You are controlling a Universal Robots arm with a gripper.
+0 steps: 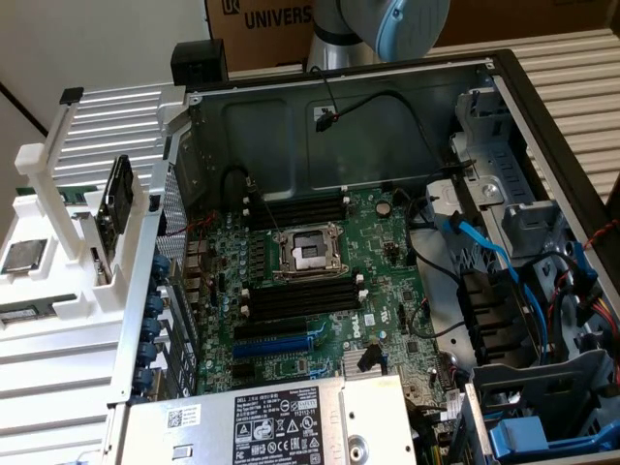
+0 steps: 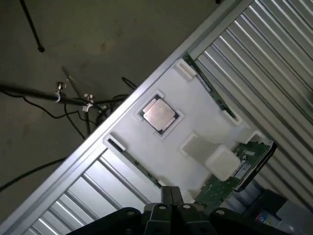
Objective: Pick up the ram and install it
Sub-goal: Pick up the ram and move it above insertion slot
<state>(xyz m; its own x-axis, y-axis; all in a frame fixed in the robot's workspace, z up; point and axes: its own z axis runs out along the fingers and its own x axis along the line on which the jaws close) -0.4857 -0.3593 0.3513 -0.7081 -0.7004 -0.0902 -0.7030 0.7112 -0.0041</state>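
Two ram sticks, one processor

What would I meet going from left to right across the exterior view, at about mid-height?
Loose processor chip → upright expansion card → motherboard's processor socket → blue data cable.

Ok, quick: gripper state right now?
Gripper: shut, fingers pressed together, holding nothing.
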